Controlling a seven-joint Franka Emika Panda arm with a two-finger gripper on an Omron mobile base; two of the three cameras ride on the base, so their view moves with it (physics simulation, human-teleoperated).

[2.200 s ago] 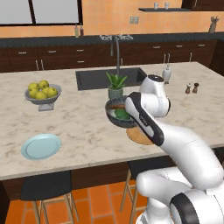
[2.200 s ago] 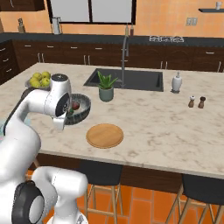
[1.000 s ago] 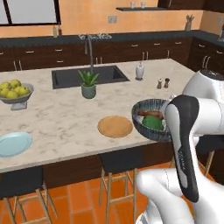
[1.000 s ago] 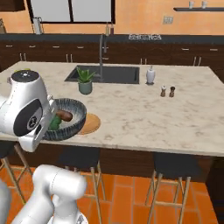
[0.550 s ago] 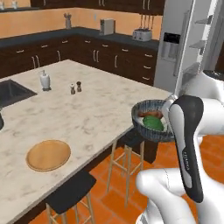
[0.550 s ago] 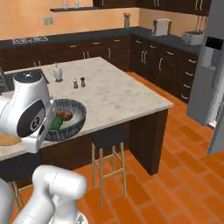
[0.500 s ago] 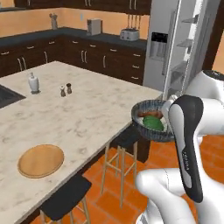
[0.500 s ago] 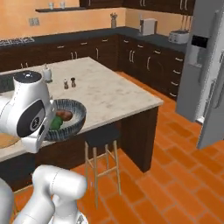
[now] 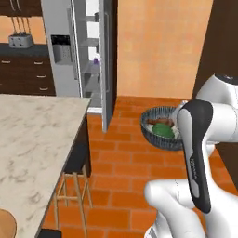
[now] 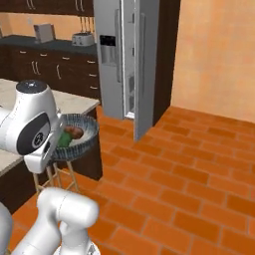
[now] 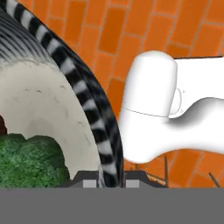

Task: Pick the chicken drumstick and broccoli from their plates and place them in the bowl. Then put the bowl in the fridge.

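My gripper (image 11: 110, 180) is shut on the rim of the dark ribbed bowl (image 9: 162, 137), which hangs in the air over the orange tile floor, at about counter height. Inside lie the broccoli (image 9: 164, 131) and the reddish-brown chicken drumstick (image 9: 159, 122). In the right base view the bowl (image 10: 81, 139) sits just past my forearm, with the broccoli (image 10: 64, 139) and drumstick (image 10: 75, 132) in it. The hand view looks across the bowl's pale inside (image 11: 48, 113) and the broccoli (image 11: 30, 162). Ahead stands the grey fridge (image 9: 62, 48), one door swung open on pale shelves (image 9: 91, 52). An edge of the orange-tan plate (image 9: 5, 227) shows on the counter.
The marble island counter (image 9: 32, 139) runs along my left, with a wooden stool (image 9: 73, 195) under its corner. The open fridge door (image 10: 142, 64) juts out toward me. Dark cabinets with a toaster (image 10: 82, 38) line the back wall. Orange tile floor (image 10: 189, 189) spreads between me and the fridge.
The whole picture has swung from the island to the fridge, so the base has moved. The bowl stays held in the same place relative to my arm, food still inside.
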